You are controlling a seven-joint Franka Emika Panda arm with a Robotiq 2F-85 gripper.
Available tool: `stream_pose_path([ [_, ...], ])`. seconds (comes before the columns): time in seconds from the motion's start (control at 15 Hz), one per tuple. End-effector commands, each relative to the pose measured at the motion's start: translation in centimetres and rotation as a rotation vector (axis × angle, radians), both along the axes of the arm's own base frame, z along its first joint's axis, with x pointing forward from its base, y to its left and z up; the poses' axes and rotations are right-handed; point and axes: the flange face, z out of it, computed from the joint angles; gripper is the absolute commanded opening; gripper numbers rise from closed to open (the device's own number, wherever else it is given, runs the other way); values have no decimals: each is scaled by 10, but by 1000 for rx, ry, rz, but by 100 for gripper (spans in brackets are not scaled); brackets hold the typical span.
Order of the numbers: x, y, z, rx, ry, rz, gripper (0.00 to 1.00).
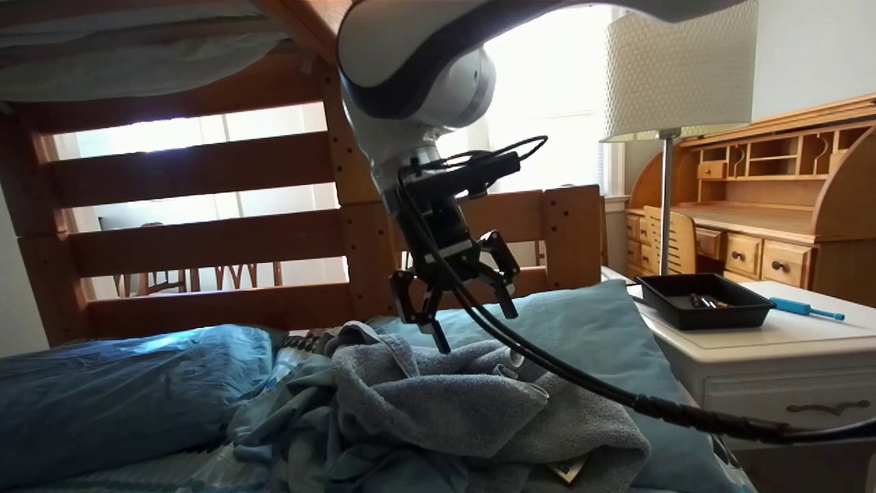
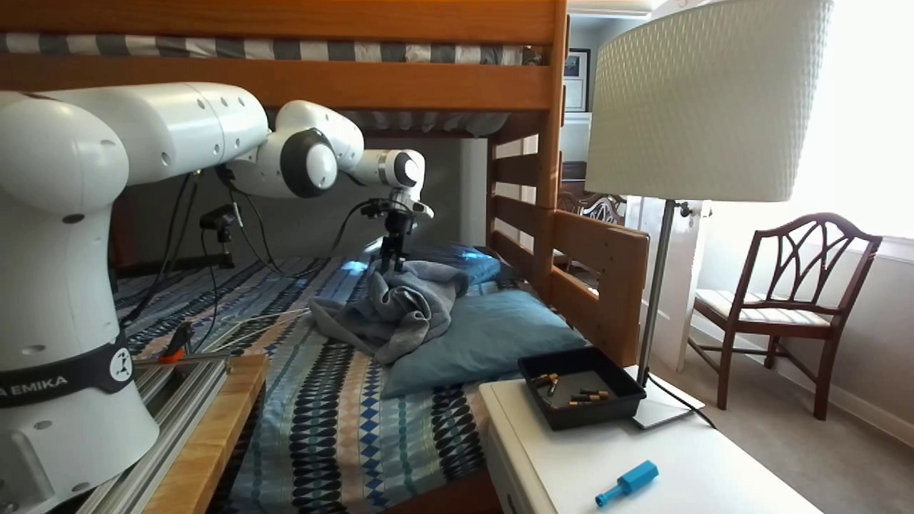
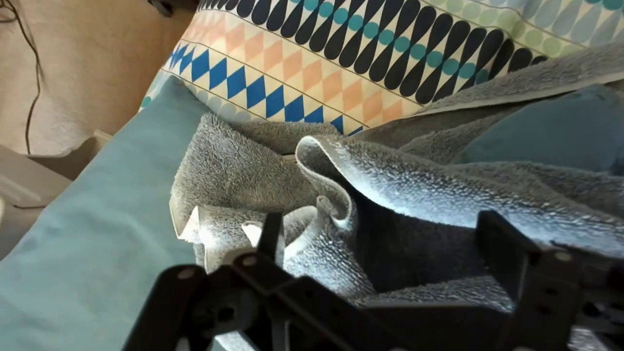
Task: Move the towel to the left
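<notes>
The towel (image 1: 438, 411) is a rumpled grey cloth heaped on the bed, partly over a teal pillow (image 1: 582, 318). In an exterior view a small light-and-dark label (image 1: 569, 470) shows near its lower edge. The towel also shows in an exterior view (image 2: 435, 282) and in the wrist view (image 3: 234, 170), where its folds stand up around a dark hollow. My gripper (image 1: 478, 333) points down over the top of the towel with its fingers spread. In the wrist view the open jaws (image 3: 382, 224) straddle the folds with nothing gripped. Whether the fingertips touch the cloth I cannot tell.
A shiny blue pillow (image 1: 137, 397) lies beside the towel. Teal fabric (image 1: 308, 438) is bunched against it. The patterned bedsheet (image 2: 335, 428) lies below. The wooden bunk frame (image 2: 600, 278) rises behind. A white nightstand (image 2: 557, 457) holds a black tray (image 2: 582, 417) and a lamp (image 2: 707, 107).
</notes>
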Motion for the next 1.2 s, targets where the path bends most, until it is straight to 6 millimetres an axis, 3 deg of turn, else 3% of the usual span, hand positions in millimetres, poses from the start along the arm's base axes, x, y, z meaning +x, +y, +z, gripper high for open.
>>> stream_pose_path([
  [0.0, 15, -10, -31, 12, 1, -102, 100],
  [0.33, 33, -27, -63, 22, 2, -130, 100],
  [0.4, 36, -30, -70, 25, 8, -135, 82],
  [0.47, 37, -31, -74, 27, 10, -137, 72],
  [0.73, 39, -33, -81, 34, 12, -135, 44],
  [0.93, 34, -25, -73, 52, 5, -112, 22],
  [1.13, 24, -6, -51, 80, -44, -44, 2],
])
